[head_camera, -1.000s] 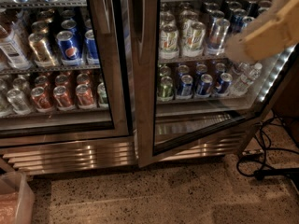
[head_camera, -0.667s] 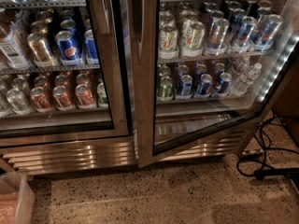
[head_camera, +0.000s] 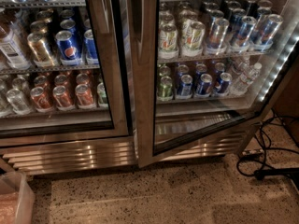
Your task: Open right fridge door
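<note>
well, the gripper is not showing anywhere in the camera view, so nothing here is telling whether it is released, clenched or grasping anything, and the direction from it to the door cannot be read off directly.

the tall glass-paned right fridge door with the wide brushed-steel frame (head_camera: 145,92) is filling the right half of the scene. its left upright is standing just beside the centre seam, and its bottom edge is slanting from near left up to far right. judging by that slant, it is already hanging a little ajar, with the left edge swung toward the near side and the hinge sitting on the far right. its long bowed steel handle (head_camera: 136,6) is running vertically along that left upright, and only its lower part is showing at the top of the view.

the matching steel-framed left door (head_camera: 117,92), fronting the blue pepsi can (head_camera: 68,45), is lying flat and closed to the left of the seam.

the coming move is likely turning on that vertical handle beside the seam: the gripper would probably be needing to come in from the near side, close across the handle's long axis, and pull toward the near right around the right-hand hinge. black cables (head_camera: 266,155) are trailing on the floor at the right, where the door would be sweeping.
</note>
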{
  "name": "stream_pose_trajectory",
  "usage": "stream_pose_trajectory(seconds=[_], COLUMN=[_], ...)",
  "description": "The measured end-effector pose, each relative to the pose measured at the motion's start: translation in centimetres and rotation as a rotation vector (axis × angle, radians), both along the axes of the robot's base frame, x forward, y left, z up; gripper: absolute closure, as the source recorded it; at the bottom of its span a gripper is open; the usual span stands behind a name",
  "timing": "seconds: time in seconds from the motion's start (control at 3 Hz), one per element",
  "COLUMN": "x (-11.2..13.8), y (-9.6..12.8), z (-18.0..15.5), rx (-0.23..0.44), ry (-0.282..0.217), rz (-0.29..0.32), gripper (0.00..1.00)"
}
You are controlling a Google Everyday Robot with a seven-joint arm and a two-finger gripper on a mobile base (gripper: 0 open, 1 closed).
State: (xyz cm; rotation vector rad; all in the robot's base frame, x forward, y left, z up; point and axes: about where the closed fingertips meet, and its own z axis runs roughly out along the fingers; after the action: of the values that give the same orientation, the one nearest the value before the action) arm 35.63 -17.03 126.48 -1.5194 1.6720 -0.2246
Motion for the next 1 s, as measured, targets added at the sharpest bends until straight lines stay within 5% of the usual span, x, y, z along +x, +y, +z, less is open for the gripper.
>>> stream_pose_trajectory(seconds=[0.33,1.0], x=[0.3,0.1], y=[-0.3,0.1], z=[2.4,3.5], rx=[0.001,0.055], ry=[-0.080,-0.106], rz=[-0.028,-0.028], gripper=[0.00,0.00])
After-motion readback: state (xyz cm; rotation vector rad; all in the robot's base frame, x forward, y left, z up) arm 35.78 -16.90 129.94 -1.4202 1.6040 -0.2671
